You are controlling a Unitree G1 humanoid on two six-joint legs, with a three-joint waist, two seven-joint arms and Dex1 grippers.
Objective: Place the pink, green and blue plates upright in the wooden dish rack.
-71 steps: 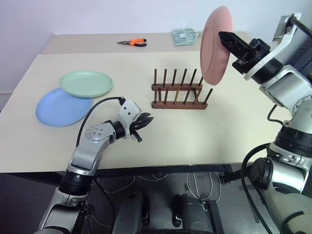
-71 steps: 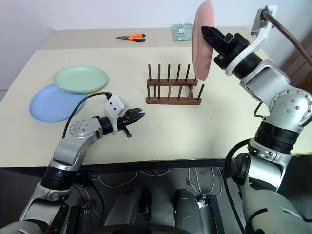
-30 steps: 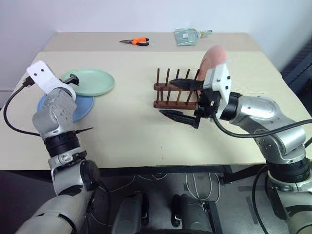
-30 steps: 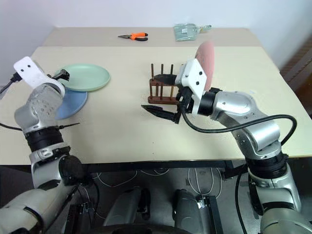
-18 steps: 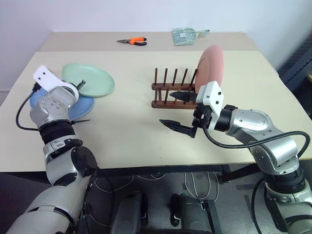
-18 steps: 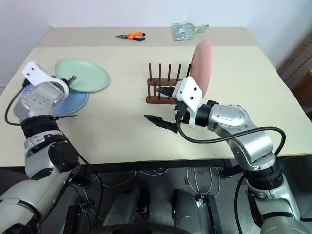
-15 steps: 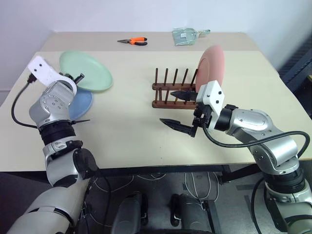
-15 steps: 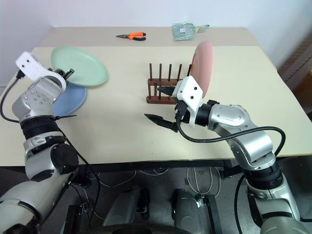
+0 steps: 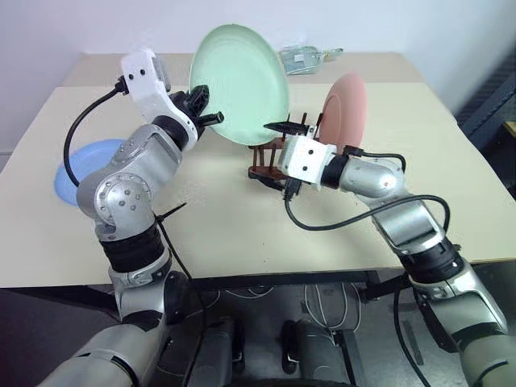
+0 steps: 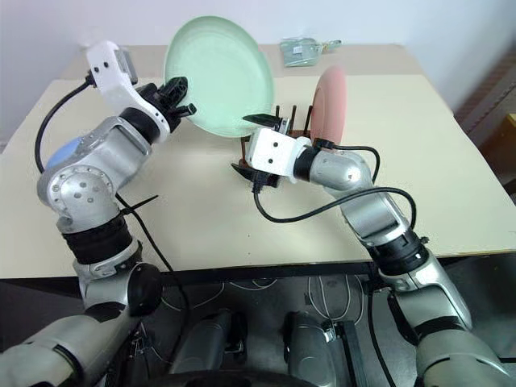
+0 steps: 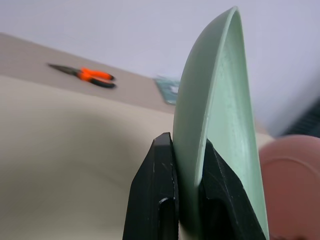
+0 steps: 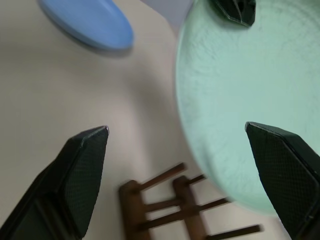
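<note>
My left gripper (image 9: 203, 107) is shut on the rim of the green plate (image 9: 239, 85) and holds it upright in the air, just left of and above the wooden dish rack (image 12: 185, 212). In the left wrist view its fingers (image 11: 161, 200) pinch the plate's edge (image 11: 215, 120). The pink plate (image 9: 345, 101) stands upright at the rack's right end. On the table at the left lies the blue plate (image 9: 81, 161), partly behind my left arm. My right gripper (image 9: 266, 151) is open in front of the rack, covering much of it, with nothing between its fingers.
Orange-handled pliers (image 11: 92, 75) and a pale green packet (image 9: 302, 58) lie on the far part of the table (image 9: 242, 234). The table's front edge runs close below both arms.
My left gripper shut on the green plate, lifted it off the blue plate, swung it right toward the rack and turned it upright. My right gripper, earlier holding the pink plate, now stands open by the rack.
</note>
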